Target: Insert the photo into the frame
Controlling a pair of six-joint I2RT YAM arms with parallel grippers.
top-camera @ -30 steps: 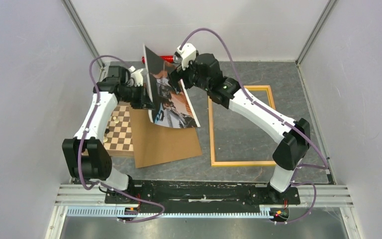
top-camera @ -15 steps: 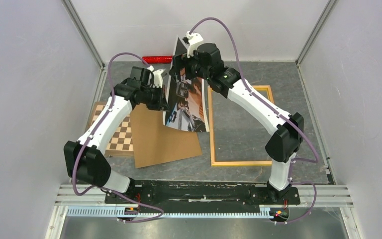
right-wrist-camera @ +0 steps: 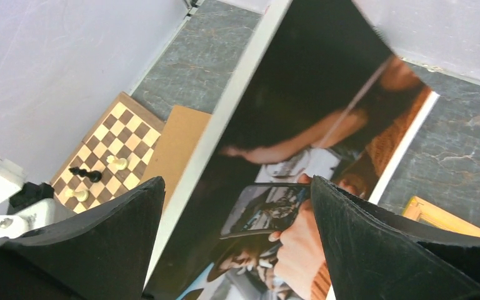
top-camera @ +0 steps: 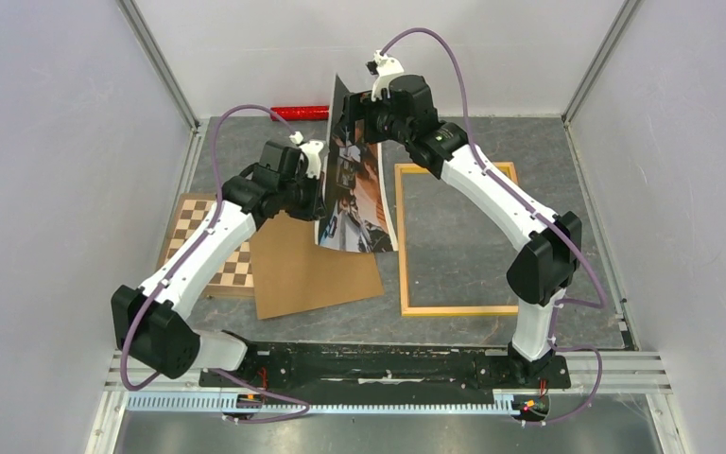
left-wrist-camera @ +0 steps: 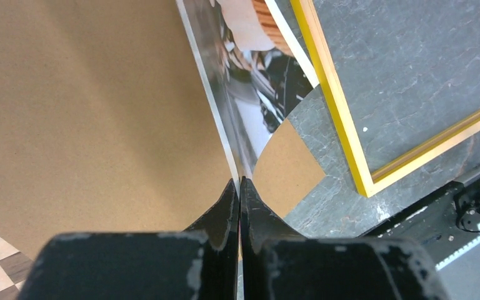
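On the grey table [top-camera: 586, 189] the frame [top-camera: 458, 309] lies flat, unfilled. The photo [top-camera: 357, 194] hangs upright just left of the frame. The left gripper [left-wrist-camera: 239, 194] is clamped on its edge, the right gripper [right-wrist-camera: 237, 181] straddles it unclamped, and laying it in is not yet done.

No writing, label, brand, number or sign can be read in any view. The photo [top-camera: 364, 203] bears only a printed picture, and any lettering in it is too small and blurred to make out.
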